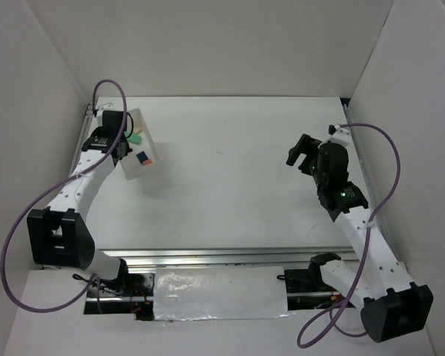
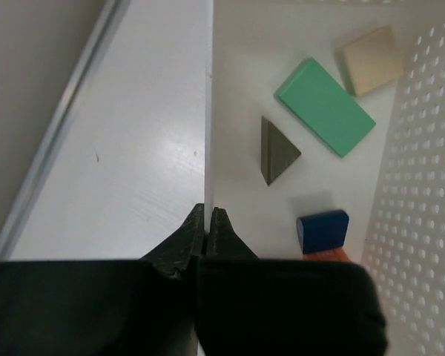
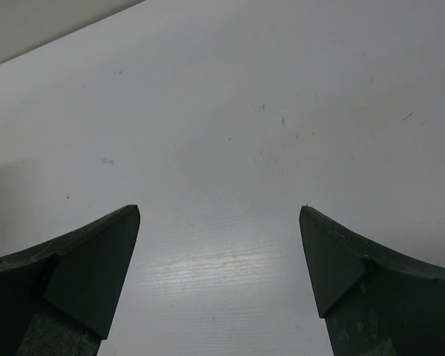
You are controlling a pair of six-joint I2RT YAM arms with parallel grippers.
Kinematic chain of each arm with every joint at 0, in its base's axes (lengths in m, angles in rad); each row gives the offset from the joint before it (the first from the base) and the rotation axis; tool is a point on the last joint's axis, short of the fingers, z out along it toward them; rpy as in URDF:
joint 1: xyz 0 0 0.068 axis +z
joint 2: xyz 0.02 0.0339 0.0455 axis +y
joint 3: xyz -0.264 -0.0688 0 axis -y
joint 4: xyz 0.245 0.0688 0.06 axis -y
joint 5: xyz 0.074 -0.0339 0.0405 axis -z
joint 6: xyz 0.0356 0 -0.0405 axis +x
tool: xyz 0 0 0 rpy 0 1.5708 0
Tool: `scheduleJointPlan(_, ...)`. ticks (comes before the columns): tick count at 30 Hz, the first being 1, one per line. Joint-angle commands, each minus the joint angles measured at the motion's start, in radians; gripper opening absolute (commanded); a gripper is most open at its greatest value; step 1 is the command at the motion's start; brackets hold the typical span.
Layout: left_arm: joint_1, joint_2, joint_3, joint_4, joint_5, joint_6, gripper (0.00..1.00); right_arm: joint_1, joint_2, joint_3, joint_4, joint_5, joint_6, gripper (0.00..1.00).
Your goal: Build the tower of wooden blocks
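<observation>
The wood blocks lie loose inside a white box [image 1: 137, 148], not stacked. In the left wrist view I see a green slab [image 2: 324, 106], a pale beige block [image 2: 370, 60], an olive-grey triangular block [image 2: 276, 150], a dark blue block [image 2: 322, 230] and an orange-red block [image 2: 328, 255] partly hidden behind my fingers. My left gripper [image 2: 208, 213] is shut on the box's thin side wall [image 2: 209, 111], one finger inside and one outside; it shows at the far left in the top view [image 1: 123, 150]. My right gripper [image 3: 219, 215] is open and empty above bare table [image 1: 300, 156].
The box has a perforated wall [image 2: 423, 170] on its right side. A metal rail [image 2: 55, 133] runs along the table's left edge beside the box. White enclosure walls stand left, right and behind. A foil-like sheet [image 1: 219, 294] lies between the arm bases.
</observation>
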State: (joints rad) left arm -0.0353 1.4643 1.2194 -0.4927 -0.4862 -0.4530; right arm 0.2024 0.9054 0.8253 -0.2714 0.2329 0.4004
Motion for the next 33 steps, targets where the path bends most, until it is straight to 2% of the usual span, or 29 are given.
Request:
scheduleJointPlan(1,-0.09,-0.019,0.127,0.103,-0.178,0.189,0.0,0.028,0.02,0.02,-0.008,0.043,-0.029,0.96)
scheduleJointPlan(2,-0.127,0.028,0.152,0.082,-0.251,0.195,0.0,0.032,0.027,0.023,-0.015,0.054,-0.032,0.96)
scheduleJointPlan(3,-0.142,0.056,0.21,0.059,-0.391,0.209,0.0,0.034,0.027,0.024,-0.018,0.075,-0.031,0.96)
scheduleJointPlan(7,-0.213,0.189,0.307,-0.015,-0.702,0.241,0.0,0.043,0.017,0.015,-0.012,0.092,-0.041,0.95)
scheduleJointPlan(13,-0.288,0.298,0.345,0.1,-0.813,0.422,0.0,0.048,0.047,0.031,-0.04,0.127,-0.046,0.95)
scheduleJointPlan(17,-0.345,0.375,0.339,0.248,-0.932,0.67,0.0,0.051,0.058,0.037,-0.046,0.149,-0.044,0.95)
scheduleJointPlan(18,-0.35,0.387,0.324,0.357,-0.954,0.795,0.0,0.051,0.058,0.034,-0.046,0.152,-0.044,0.94)
scheduleJointPlan(20,-0.363,0.421,0.312,0.429,-0.963,0.899,0.0,0.051,0.059,0.034,-0.048,0.169,-0.043,0.95)
scheduleJointPlan(21,-0.373,0.43,0.316,0.434,-0.957,0.968,0.0,0.052,0.061,0.035,-0.054,0.175,-0.043,0.94)
scheduleJointPlan(23,-0.397,0.462,0.339,0.399,-0.947,1.011,0.0,0.054,0.066,0.038,-0.06,0.184,-0.04,0.95)
scheduleJointPlan(25,-0.413,0.478,0.336,0.475,-0.965,1.129,0.0,0.054,0.069,0.038,-0.058,0.192,-0.038,0.95)
scheduleJointPlan(27,-0.429,0.476,0.281,0.628,-0.98,1.345,0.0,0.054,0.07,0.038,-0.06,0.187,-0.04,0.94)
scheduleJointPlan(28,-0.433,0.479,0.257,0.804,-0.986,1.422,0.0,0.054,0.069,0.037,-0.06,0.189,-0.04,0.95)
scheduleJointPlan(29,-0.44,0.484,0.208,0.903,-0.994,1.599,0.0,0.055,0.07,0.037,-0.06,0.192,-0.04,0.94)
scheduleJointPlan(30,-0.445,0.493,0.181,1.004,-1.006,1.695,0.0,0.055,0.07,0.035,-0.06,0.201,-0.04,0.94)
scheduleJointPlan(31,-0.449,0.516,0.158,1.257,-1.008,1.794,0.0,0.055,0.069,0.035,-0.06,0.206,-0.038,0.95)
scheduleJointPlan(32,-0.452,0.528,0.11,1.415,-1.005,2.026,0.0,0.055,0.069,0.037,-0.06,0.207,-0.038,0.95)
scheduleJointPlan(33,-0.457,0.568,0.094,1.565,-0.999,2.151,0.0,0.057,0.067,0.037,-0.06,0.209,-0.037,0.95)
